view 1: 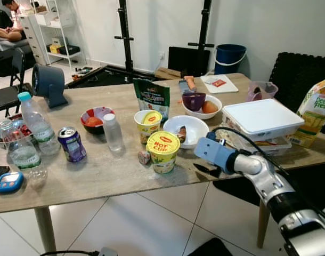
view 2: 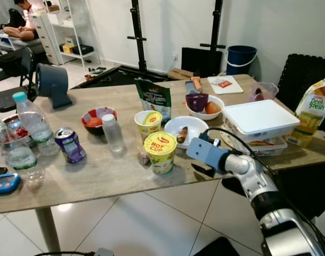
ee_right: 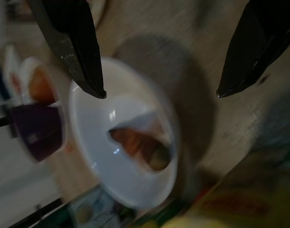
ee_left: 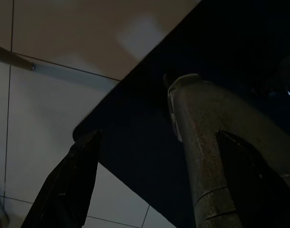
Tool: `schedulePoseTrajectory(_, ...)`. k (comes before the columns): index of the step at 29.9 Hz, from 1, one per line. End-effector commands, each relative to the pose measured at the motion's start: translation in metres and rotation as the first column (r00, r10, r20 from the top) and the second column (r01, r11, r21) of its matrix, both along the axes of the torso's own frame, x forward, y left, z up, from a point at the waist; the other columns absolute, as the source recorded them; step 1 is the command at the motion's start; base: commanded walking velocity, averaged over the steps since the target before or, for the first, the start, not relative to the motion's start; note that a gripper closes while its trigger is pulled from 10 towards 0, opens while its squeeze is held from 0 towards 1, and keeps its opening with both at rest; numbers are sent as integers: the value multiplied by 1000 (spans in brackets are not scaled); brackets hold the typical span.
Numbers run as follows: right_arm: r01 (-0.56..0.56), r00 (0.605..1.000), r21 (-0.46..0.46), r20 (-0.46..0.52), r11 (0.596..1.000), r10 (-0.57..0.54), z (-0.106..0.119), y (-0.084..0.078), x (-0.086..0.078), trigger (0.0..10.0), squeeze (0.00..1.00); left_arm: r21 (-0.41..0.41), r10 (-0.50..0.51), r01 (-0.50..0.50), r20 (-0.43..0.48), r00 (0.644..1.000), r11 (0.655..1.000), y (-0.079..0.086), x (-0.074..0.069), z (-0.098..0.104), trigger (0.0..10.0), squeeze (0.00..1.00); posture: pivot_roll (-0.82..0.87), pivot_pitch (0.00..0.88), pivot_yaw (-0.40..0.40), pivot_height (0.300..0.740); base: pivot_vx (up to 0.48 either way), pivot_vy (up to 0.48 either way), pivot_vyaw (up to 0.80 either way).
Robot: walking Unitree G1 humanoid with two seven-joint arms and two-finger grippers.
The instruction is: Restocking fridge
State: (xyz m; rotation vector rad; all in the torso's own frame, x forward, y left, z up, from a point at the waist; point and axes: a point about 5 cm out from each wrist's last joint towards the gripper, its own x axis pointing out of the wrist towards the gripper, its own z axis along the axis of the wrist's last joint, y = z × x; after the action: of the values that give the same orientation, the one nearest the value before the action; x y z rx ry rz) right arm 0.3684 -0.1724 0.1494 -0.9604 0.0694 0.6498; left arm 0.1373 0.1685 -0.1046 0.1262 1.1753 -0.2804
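My right arm reaches from the lower right over the table's front edge, its blue wrist [view 1: 214,153] just right of a white bowl [view 1: 191,127] that holds a brown piece of food [ee_right: 140,147]. In the right wrist view my right gripper [ee_right: 160,93] is open, its fingers spread over that bowl with nothing between them. A yellow Hot Cup noodle tub [view 1: 163,151] stands left of the wrist. My left gripper [ee_left: 159,134] hangs low in the dark beside a metal leg [ee_left: 207,156], fingers apart over floor tiles.
The wooden table [view 1: 98,176] also carries a second noodle cup [view 1: 148,124], small clear bottle [view 1: 112,132], can [view 1: 72,144], water bottles [view 1: 37,122], red bowl [view 1: 96,118], green pouch [view 1: 152,96], white lidded box [view 1: 262,118] and juice carton [view 1: 314,112]. A person [view 1: 8,21] sits far back left.
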Motion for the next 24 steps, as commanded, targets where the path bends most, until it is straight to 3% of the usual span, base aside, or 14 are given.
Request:
schedulePoseTrajectory(1, -5, 1000, -22, 3, 1000, 5, -4, 2, 0, 10000, 0, 3, -7, 8, -39, 999, 1000, -2, -10, -4, 10000, 0, -69, 0, 0, 740, 0, 0, 0)
schedulePoseTrajectory(16, -73, 997, -216, -4, 974, 74, 9, 13, 17, 10000, 0, -4, 5, -5, -41, 999, 1000, -4, -14, -5, 10000, 0, -52, 0, -22, 740, 0, 0, 0)
schedulePoseTrajectory(24, -94, 996, -229, -16, 969, 93, 12, 22, 21, 10000, 0, -9, 10, -11, -48, 999, 1000, -6, -17, -6, 10000, 0, -46, 0, -29, 740, 0, 0, 0)
